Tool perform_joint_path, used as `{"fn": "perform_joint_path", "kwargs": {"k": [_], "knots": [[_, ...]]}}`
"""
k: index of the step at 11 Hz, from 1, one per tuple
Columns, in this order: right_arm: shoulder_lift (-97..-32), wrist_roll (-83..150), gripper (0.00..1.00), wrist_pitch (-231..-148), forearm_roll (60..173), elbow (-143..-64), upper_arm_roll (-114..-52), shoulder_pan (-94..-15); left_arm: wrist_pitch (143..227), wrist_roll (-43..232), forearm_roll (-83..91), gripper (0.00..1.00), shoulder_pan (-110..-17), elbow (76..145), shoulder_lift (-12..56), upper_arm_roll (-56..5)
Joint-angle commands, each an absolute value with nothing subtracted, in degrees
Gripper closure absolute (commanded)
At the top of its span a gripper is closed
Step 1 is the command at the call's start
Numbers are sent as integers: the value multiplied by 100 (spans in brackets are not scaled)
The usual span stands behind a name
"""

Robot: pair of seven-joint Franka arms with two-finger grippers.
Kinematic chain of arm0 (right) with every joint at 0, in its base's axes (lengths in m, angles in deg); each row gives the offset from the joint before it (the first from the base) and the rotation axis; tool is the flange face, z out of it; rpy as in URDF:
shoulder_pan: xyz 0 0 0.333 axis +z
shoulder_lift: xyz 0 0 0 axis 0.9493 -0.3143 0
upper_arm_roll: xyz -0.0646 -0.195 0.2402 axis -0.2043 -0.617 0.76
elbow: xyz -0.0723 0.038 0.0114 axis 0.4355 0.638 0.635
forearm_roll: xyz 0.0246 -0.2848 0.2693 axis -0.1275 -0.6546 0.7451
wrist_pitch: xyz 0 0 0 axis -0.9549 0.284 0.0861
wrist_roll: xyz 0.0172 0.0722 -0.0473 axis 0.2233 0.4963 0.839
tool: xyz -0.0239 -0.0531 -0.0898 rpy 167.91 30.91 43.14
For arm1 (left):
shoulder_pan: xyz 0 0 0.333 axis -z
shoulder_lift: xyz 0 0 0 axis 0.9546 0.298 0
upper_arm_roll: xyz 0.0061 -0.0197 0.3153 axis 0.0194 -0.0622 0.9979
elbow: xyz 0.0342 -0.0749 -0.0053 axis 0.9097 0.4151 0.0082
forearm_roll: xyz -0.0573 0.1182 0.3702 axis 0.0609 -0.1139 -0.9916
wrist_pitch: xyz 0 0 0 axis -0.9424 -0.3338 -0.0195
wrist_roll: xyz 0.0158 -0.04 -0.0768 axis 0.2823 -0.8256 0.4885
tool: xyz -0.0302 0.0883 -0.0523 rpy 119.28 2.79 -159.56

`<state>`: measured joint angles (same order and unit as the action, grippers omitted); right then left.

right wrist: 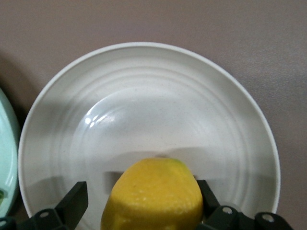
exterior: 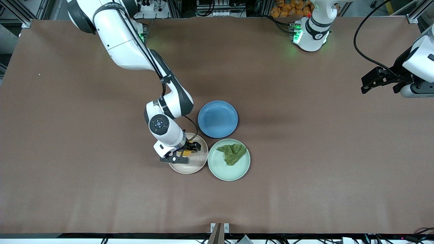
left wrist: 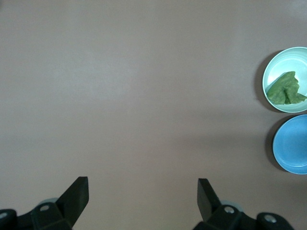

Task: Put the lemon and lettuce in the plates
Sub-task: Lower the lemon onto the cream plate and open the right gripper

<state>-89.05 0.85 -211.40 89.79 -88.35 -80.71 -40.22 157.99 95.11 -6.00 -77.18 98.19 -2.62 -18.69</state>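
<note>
No legible writing. Right claw (right wrist: pixel 144 201) spread around lemon (right wrist: pixel 152 194) over beige plate (right wrist: pixel 230 120); left claw (left wrist: pixel 143 196) spread, waiting over bare counter (left wrist: pixel 144 96). Lettuce (exterior: pixel 232 153) on mint plate (exterior: pixel 220 169), blue plate (exterior: pixel 217 119) beside.

No text, label, brand, number or sign can be read with confidence in any view. A faint line of lettering runs along the upper link of my right arm (exterior: pixel 115 6) in the front view, but its characters are too small to make out. Both wrist views show no writing at all.
</note>
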Motion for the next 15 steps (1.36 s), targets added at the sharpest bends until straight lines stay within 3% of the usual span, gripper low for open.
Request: {"fn": "perform_joint_path", "kwargs": {"k": [1,4,9,15], "knots": [[-9002,123,0,-21108,9070,-8540,-8087,-4065,15817,9354,-524,0,-7768,9821,-339,-1881],[-8976,123,0,-20924,9079,-8408,-8087,-4109,15914,9354,-489,0,-7776,9812,-330,-1881],[-8879,465,0,-19483,9079,-7626,-8087,-4522,15941,9345,-480,0,-7776,9795,-312,-1881],[-8765,965,0,-18868,8991,-7590,-8157,-4864,15932,9336,-471,0,-7776,9777,-374,-1863]]}}
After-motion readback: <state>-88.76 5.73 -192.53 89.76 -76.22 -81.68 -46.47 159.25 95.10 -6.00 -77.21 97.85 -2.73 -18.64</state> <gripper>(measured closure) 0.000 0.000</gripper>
